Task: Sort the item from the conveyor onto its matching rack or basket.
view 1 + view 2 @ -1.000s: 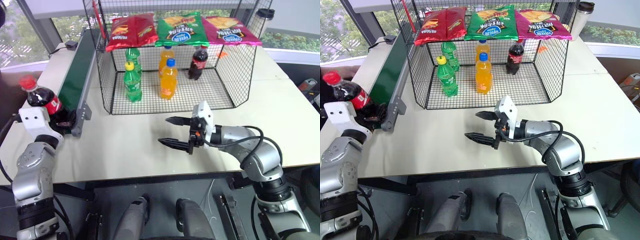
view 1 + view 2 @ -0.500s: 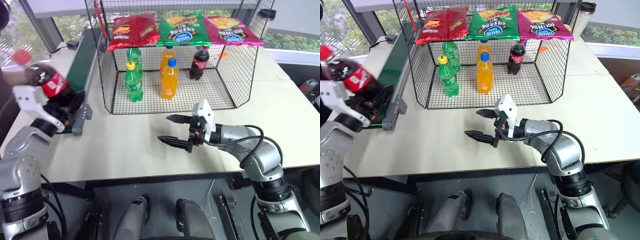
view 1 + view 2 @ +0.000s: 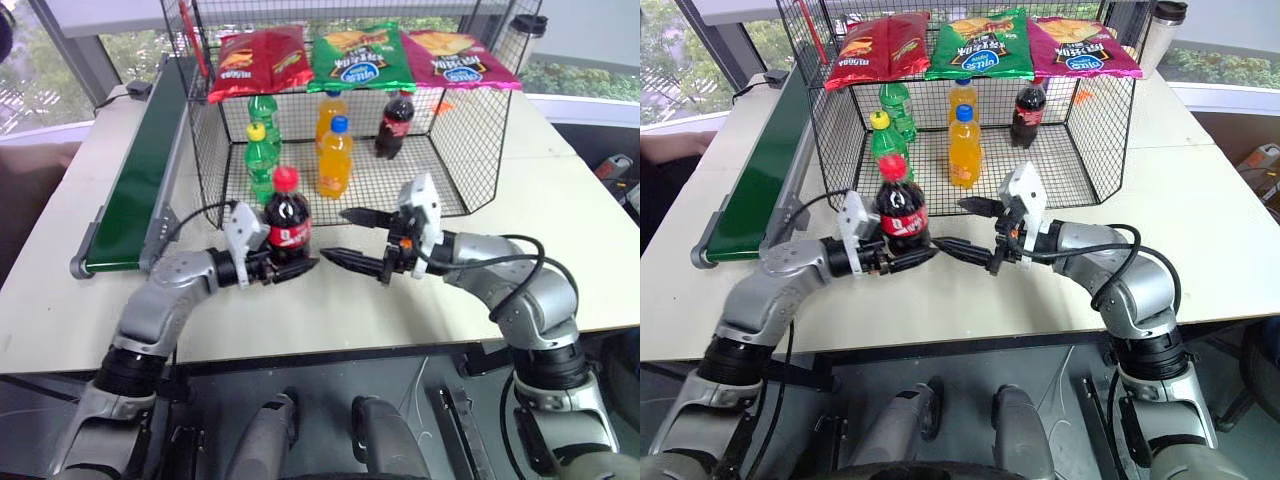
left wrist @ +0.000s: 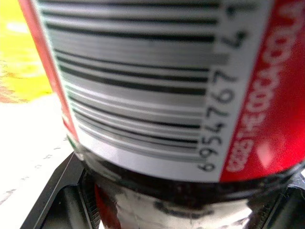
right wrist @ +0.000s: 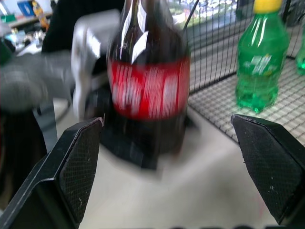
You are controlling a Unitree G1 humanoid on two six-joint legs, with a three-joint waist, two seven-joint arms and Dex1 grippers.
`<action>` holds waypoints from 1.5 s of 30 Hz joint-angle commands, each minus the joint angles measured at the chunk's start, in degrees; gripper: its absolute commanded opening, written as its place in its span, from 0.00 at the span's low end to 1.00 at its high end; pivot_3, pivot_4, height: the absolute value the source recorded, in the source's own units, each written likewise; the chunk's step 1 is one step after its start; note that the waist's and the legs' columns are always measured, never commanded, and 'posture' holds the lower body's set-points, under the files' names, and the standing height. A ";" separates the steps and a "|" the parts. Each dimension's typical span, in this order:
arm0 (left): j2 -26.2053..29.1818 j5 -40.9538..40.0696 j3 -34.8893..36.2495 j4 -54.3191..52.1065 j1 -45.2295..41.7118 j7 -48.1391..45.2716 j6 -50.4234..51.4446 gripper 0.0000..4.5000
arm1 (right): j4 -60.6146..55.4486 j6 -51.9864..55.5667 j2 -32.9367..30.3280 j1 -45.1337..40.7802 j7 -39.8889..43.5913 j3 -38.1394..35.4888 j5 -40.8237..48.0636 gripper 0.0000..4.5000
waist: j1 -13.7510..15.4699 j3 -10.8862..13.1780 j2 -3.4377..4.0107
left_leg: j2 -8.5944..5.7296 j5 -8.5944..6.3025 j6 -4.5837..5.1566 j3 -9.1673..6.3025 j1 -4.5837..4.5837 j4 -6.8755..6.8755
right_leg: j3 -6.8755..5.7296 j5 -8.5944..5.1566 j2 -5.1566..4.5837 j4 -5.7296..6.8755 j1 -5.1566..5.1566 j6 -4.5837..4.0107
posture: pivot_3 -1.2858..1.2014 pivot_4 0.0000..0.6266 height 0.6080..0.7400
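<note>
**Head views.** You see the left pincer [image 3: 283, 268] clamped on the lower body of the cola bottle [image 3: 287, 220]. The bottle stands upright, just above the worktop [image 3: 300, 310], near the front wall of the black wire basket [image 3: 440, 170] and outside it. Note its look: small clear plastic, dark brown liquid, red cap on top, red label around the middle. The right pincer [image 3: 345, 236] points left toward the bottle with its two fingers spread wide, one farther and one nearer, and its tips lie just right of the bottle. The dark-green conveyor [image 3: 135, 180] runs along the left side of the worktop, well apart from the bottle. Inside the basket stand two green bottles [image 3: 262, 160], two orange bottles [image 3: 335, 158] and a second cola bottle [image 3: 392, 125]. Three crisp bags [image 3: 360, 55] lie on the slanted shelf above.

**Left wrist view.** You see the bottle's label at close range: a white barcode panel beside red, with dark liquid below.

**Right wrist view.** You see the bottle between the two widely parted black fingers [image 5: 76, 167], with a green bottle on the mesh floor beyond.
</note>
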 commanded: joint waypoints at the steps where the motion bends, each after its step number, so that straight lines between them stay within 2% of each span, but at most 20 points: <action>1: -1.50 2.18 -1.46 0.28 -2.56 -2.65 -4.86 0.68 | -3.54 1.28 0.55 -1.57 -1.48 -2.10 3.20 1.00 | -0.01 0.00 0.00 | 0.00 0.00 0.00 0.00 0.00 0.00 | 0.00 0.00 0.00 0.00 0.00 0.00 | 0.52 0.24 0.98; 10: -6.59 5.90 -3.93 3.26 -3.87 -3.81 -8.47 0.68 | -3.94 1.86 1.20 -3.86 -3.52 -1.68 5.38 1.00 | -0.04 0.00 0.00 | 0.00 0.01 0.03 -0.01 0.01 0.02 | -0.01 0.00 0.01 0.01 0.01 0.01 | 0.52 0.24 0.98; 16: -8.99 6.33 -3.85 3.31 -4.14 -3.51 -8.21 0.68 | -1.69 -0.05 2.04 -5.51 -3.41 -0.02 3.34 1.00 | -0.03 0.00 0.00 | 0.00 0.07 0.12 -0.01 0.01 0.04 | -0.02 0.01 0.03 0.02 0.01 0.02 | 0.52 0.24 0.98; 19: -9.54 6.28 -3.66 2.97 -4.17 -3.12 -7.98 0.68 | -0.09 -1.06 3.18 -6.27 -4.55 0.54 1.96 0.82 | -0.04 0.00 0.00 | 0.00 0.07 0.12 -0.01 0.02 0.05 | -0.02 0.01 0.03 0.02 0.03 0.02 | 0.52 0.24 0.98; 24: -10.01 6.05 -2.84 2.74 -4.46 -1.56 -5.91 0.68 | 0.44 -2.00 2.80 -5.99 -4.01 2.07 -0.22 0.26 | -0.03 0.01 0.01 | 0.00 0.08 0.14 -0.02 0.02 0.06 | -0.02 0.02 0.05 0.04 0.02 0.03 | 0.52 0.24 0.98; 32: -11.17 5.18 -0.49 3.26 -5.51 1.37 -3.74 0.68 | -0.04 -1.06 2.86 -5.87 -4.29 1.53 0.21 0.26 | -0.01 0.00 0.01 | -0.01 0.09 0.15 -0.01 0.02 0.08 | -0.02 0.02 0.09 0.06 0.03 0.04 | 0.52 0.24 0.98; 33: -11.20 4.55 -0.18 3.15 -5.57 1.40 -2.53 0.90 | -0.05 -1.03 2.85 -5.89 -4.34 1.40 0.22 0.26 | -0.01 0.01 0.01 | -0.01 0.09 0.15 -0.02 0.02 0.08 | -0.02 0.02 0.09 0.06 0.03 0.04 | 0.52 0.24 0.98; 34: -11.12 4.07 -0.06 2.86 -5.50 1.32 -1.58 0.99 | -0.10 -1.00 2.84 -5.89 -4.38 1.31 0.22 0.26 | 0.00 0.01 0.01 | -0.01 0.09 0.15 -0.02 0.03 0.08 | -0.02 0.02 0.09 0.06 0.03 0.04 | 0.52 0.24 0.98; 40: -10.41 3.21 1.43 -0.32 -4.69 3.43 1.64 1.00 | 0.92 -1.89 2.30 -6.83 -4.74 0.34 -1.18 0.26 | -0.07 0.00 0.02 | -0.01 0.10 0.16 -0.03 0.04 0.10 | -0.04 0.02 0.13 0.10 0.04 0.04 | 0.52 0.24 0.98; 45: -7.25 -0.60 6.88 -6.11 -1.53 6.68 7.70 1.00 | 9.06 -6.09 0.59 -12.34 -7.85 -2.76 -6.62 0.26 | -0.30 0.01 0.03 | 0.00 0.10 0.15 -0.02 0.07 0.14 | -0.03 0.02 0.16 0.18 0.04 0.03 | 0.52 0.24 0.98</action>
